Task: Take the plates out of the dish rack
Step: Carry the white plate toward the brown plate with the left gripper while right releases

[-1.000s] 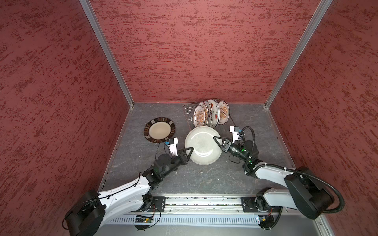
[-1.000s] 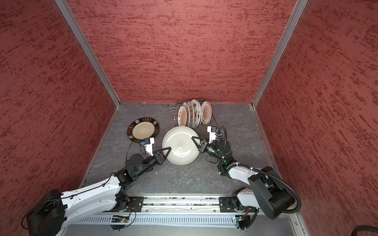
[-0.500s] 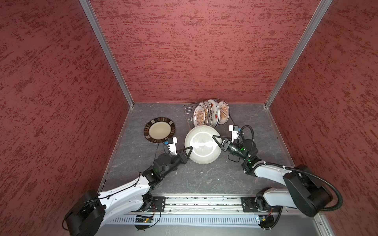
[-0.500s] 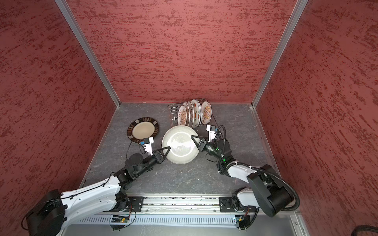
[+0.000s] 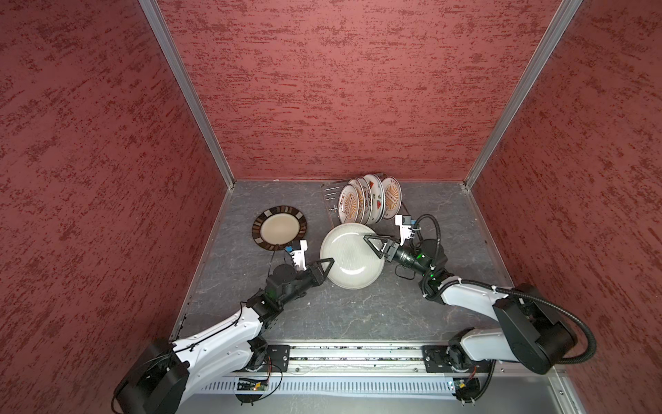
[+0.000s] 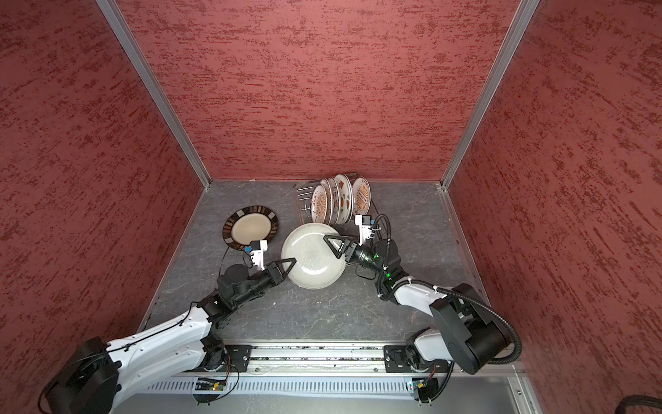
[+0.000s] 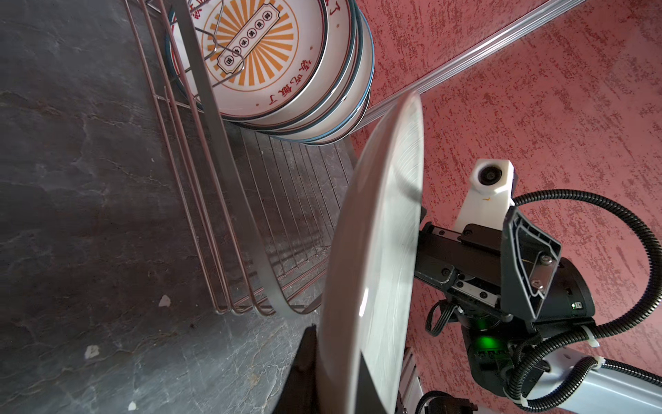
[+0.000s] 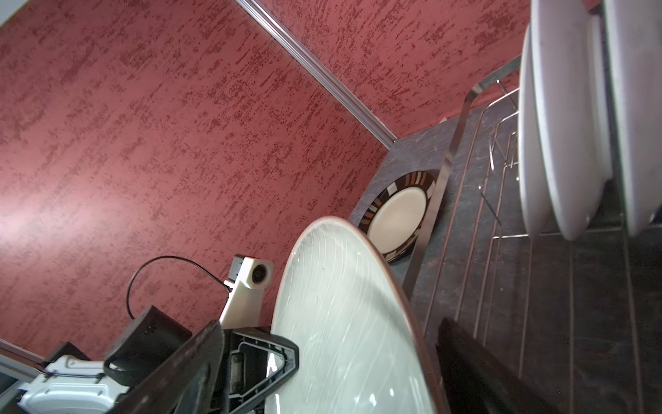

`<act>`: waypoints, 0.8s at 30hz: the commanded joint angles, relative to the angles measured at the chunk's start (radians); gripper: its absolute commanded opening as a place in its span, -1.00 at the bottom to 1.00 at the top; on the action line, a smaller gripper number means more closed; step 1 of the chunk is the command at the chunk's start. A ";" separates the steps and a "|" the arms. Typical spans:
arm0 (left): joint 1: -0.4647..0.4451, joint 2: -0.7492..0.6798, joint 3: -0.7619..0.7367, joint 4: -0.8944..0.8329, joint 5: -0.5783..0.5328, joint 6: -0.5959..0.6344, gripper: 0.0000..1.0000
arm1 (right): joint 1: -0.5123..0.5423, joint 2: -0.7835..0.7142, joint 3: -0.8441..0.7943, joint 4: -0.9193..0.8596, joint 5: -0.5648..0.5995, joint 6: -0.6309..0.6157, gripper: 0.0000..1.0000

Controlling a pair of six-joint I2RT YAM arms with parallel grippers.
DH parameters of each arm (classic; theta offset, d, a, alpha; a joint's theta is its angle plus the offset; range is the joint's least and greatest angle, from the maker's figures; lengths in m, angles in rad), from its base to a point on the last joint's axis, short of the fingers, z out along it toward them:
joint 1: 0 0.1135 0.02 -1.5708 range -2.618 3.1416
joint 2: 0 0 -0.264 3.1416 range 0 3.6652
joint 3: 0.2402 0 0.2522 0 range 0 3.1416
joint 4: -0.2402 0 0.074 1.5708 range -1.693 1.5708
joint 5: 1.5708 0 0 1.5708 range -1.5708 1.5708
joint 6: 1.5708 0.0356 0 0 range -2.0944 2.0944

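A plain white plate (image 5: 353, 256) (image 6: 313, 256) hangs tilted just in front of the dish rack (image 5: 331, 200). My left gripper (image 5: 327, 263) (image 7: 336, 380) is shut on its near left rim. My right gripper (image 5: 370, 243) (image 8: 331, 340) stands open, its jaws wide apart on either side of the plate's right rim and not pressing it. Several patterned plates (image 5: 369, 200) (image 7: 258, 53) stand upright in the rack's right end. A dark-rimmed striped plate (image 5: 280, 227) (image 8: 397, 211) lies flat on the table to the left.
The rack's left end (image 6: 304, 200) shows bare wires and prongs. Red walls enclose the grey table (image 5: 358, 312) on three sides. The rail with the arm bases (image 5: 354, 358) runs along the front edge.
My right gripper has opened off the white plate's rim. The left gripper keeps its hold, and the plate has hardly moved.
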 commanded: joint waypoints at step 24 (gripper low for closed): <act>0.269 -0.181 0.033 0.054 0.142 -0.094 -1.00 | 0.006 -0.076 -0.012 -0.035 0.049 -0.052 0.98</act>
